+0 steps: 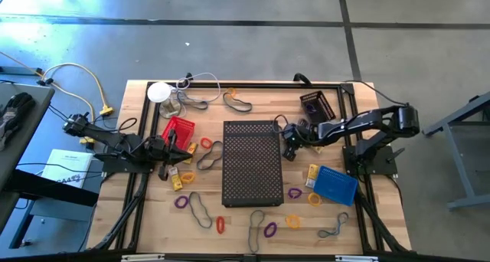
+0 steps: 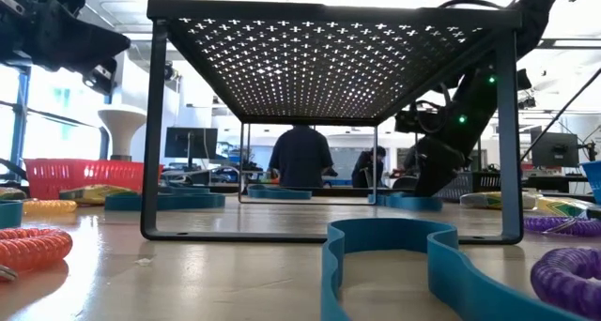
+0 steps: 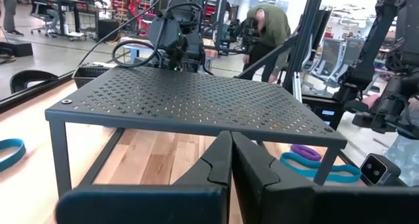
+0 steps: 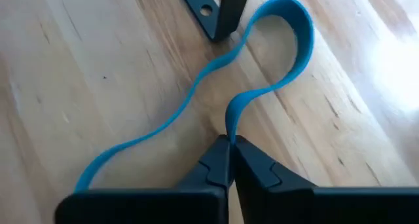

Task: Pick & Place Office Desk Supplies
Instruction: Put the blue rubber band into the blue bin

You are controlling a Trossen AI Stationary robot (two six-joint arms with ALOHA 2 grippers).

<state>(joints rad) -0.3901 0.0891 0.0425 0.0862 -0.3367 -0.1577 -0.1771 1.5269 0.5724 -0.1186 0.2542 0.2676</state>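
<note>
- Beside the perforated black riser's (image 1: 252,162) right edge, the right gripper (image 4: 230,143) has its fingers clenched on a thin blue band (image 4: 262,67), pinching one fold of it.
- The band's remaining loop stands on edge on the wooden table (image 4: 78,67), curling past the riser's foot (image 4: 219,14).
- At the riser's left side, the left gripper (image 3: 230,140) is clamped together, empty, well above the table.

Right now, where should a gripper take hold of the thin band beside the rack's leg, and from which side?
Probably at the narrow waist of the thin band, where its two strands nearly meet, coming from above. It stands on edge on the table, so both walls fit between the fingers. The right gripper is shut there.
</note>
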